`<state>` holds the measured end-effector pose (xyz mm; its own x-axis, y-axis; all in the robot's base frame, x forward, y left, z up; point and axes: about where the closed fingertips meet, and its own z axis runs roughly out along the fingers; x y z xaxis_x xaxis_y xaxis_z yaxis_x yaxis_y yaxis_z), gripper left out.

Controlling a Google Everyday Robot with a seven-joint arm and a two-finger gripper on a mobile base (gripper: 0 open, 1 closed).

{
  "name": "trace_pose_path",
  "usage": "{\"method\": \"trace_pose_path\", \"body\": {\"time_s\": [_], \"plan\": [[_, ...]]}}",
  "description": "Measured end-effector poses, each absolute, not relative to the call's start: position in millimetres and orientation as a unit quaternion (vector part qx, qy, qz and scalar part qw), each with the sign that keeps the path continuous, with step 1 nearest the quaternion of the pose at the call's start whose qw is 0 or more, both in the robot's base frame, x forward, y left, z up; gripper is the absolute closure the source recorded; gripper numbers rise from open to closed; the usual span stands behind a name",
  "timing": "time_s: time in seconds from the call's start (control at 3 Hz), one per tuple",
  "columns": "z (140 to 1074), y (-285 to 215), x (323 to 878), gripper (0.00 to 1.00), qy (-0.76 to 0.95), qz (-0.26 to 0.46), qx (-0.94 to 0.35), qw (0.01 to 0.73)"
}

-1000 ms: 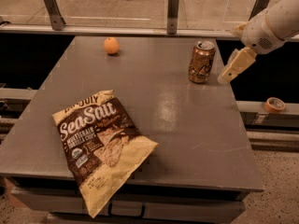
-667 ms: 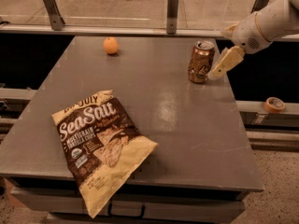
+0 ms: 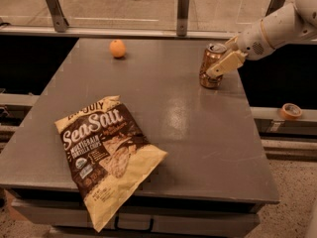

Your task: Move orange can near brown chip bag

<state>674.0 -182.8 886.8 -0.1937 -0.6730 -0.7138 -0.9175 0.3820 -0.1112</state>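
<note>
At the far right corner of the table [image 3: 198, 133], in the single camera view, the orange can [image 3: 209, 59] stands upright with its silver top facing up and its long axis vertical. The end effector [image 3: 221, 58] has reached it from the right, at the end of a pale arm that enters from the upper right of the frame. It looks spread open. One cream finger [image 3: 227, 63] slants across the can's near right side, and the other shows just behind the can's top rim. The can therefore appears to sit between the two, level with its upper half. Whether either pad already presses the metal cannot be told.

The relation that matters is that the can lies directly left of the wrist, inside the jaws' span, so closing them sideways should catch its round wall. This looks like the grasp step, with the carry not yet begun.

The brown chip bag [image 3: 106, 155] lies flat at the near left of the table. It is well apart from the can, and its lower end hangs over the front edge. The coming move would probably run diagonally, leftward and toward the camera, across bare table. A round orange fruit [image 3: 117, 48] sits at the far left, off that diagonal.
</note>
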Motion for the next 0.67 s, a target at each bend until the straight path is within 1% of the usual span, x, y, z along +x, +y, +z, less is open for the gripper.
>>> {"method": "trace_pose_path", "body": {"time_s": [0.33, 0.67], "plan": [[903.1, -171.7, 665.1, 0.65, 0.739, 0.214, -0.53, 0.358], [941.1, -158.3, 632.6, 0.88, 0.707, 0.255, -0.545, 0.372]]}}
